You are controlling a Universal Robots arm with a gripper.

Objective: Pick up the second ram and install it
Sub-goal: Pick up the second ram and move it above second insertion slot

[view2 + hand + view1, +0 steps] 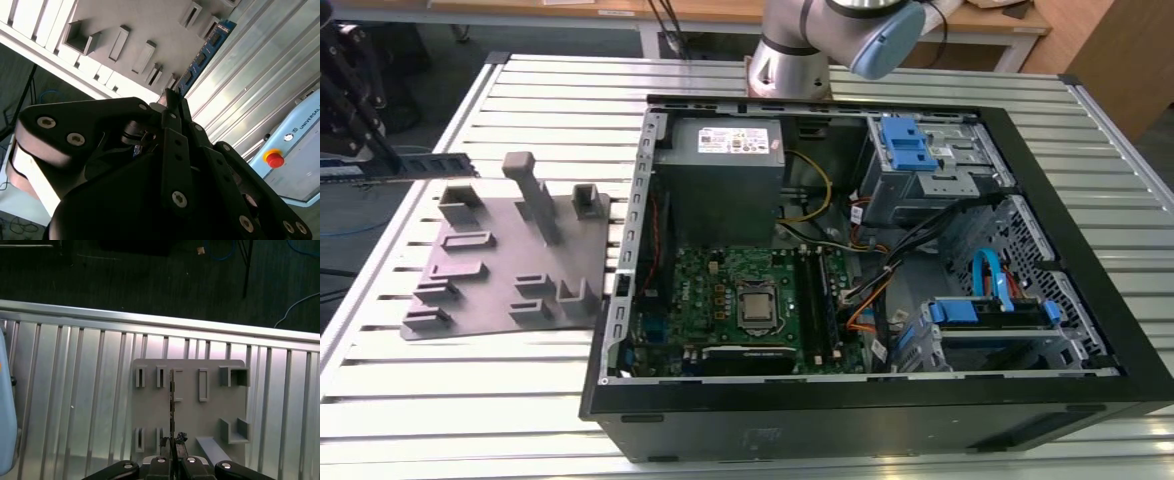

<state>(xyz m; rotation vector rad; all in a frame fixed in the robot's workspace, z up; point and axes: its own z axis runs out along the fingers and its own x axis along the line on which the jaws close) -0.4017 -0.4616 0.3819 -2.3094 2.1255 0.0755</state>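
**Second ram gripped and held over the fixture**

Count, by size: one ribbed metal table (520, 100), one open computer case (854, 415), one motherboard (720, 280), one grey fixture (212, 410), one gripper (172, 441), one second ram (202, 52). The gripper is clamped on the middle of the second ram, which projects from it above the fixture. Recommended handling, as a judgement: clamp firmly, carry the board straight and untwisted, clear the fixture's upright posts (534, 190), and hold its long edge parallel to the motherboard's long slots (817, 295). A tilted board is likely to bind.
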